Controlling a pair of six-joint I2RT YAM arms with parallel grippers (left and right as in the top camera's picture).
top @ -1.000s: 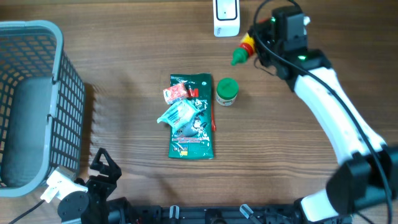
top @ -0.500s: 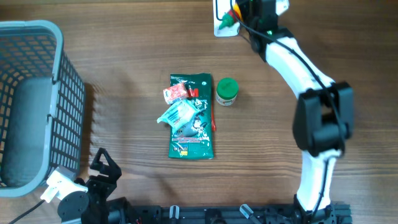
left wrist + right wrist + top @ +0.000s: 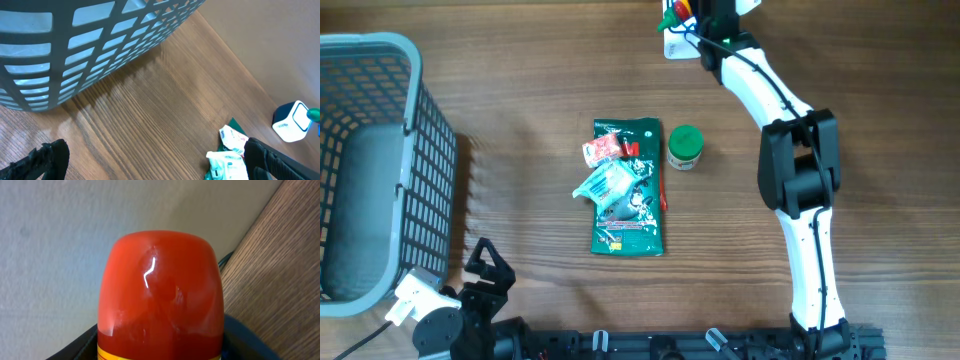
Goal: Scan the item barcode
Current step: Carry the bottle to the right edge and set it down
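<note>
The item is a red sauce bottle (image 3: 681, 10) with a yellow label and a green cap (image 3: 667, 19). My right gripper (image 3: 704, 12) is shut on it at the table's far edge. The bottle lies sideways, cap to the left, just above the white scanner (image 3: 681, 43). In the right wrist view the bottle's red end (image 3: 160, 295) fills the frame between the black fingers (image 3: 246, 339). No barcode shows. My left gripper (image 3: 484, 264) is open near the front left. In its wrist view its fingers (image 3: 47, 159) stand wide apart over bare wood, and the scanner (image 3: 289, 121) sits far right.
A grey mesh basket (image 3: 380, 160) stands at the left. A green pouch (image 3: 630, 200) lies mid-table with a red-and-white packet (image 3: 603, 150) and a pale wipes pack (image 3: 607, 182) on it. A small green-lidded jar (image 3: 684, 146) stands to its right.
My right arm has swung up and left, carrying the bottle from the scanner's right side to just above it at the far edge. The left arm has not moved.
</note>
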